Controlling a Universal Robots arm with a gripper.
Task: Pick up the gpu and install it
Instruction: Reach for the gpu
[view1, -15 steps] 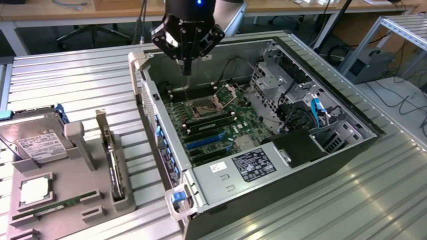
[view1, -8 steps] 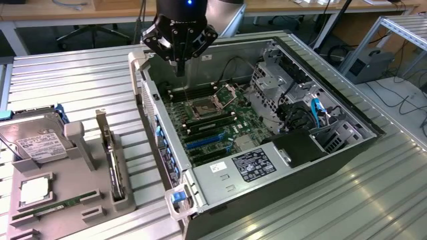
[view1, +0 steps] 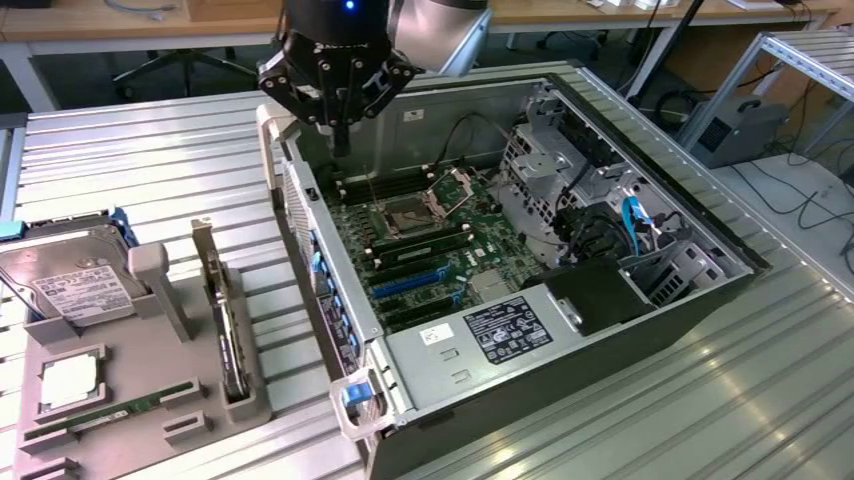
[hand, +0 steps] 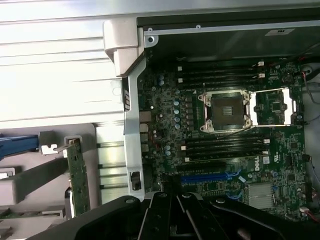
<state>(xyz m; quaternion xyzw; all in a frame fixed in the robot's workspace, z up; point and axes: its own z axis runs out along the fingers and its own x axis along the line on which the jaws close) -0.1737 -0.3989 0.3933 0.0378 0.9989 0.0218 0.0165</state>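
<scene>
The gpu (view1: 222, 315) stands on its edge in a slot of the grey holder tray (view1: 147, 400), at the exterior view's left of the open computer case. In the wrist view the gpu (hand: 78, 176) shows as a narrow green board with a silver bracket at one end. My gripper (view1: 342, 145) hangs above the far left corner of the case with its fingers together and nothing between them. In the wrist view my gripper (hand: 176, 202) is over the motherboard (hand: 225, 135), close to the blue card slot (hand: 210, 177). The gpu lies well apart from the gripper.
The case (view1: 694, 235) lies on its side on a ribbed metal table, motherboard (view1: 427, 250) facing up with an open CPU socket (view1: 400, 212). The tray also holds a silver hard drive (view1: 67, 280), a silver chip (view1: 67, 382) and a long green memory stick (view1: 114, 412).
</scene>
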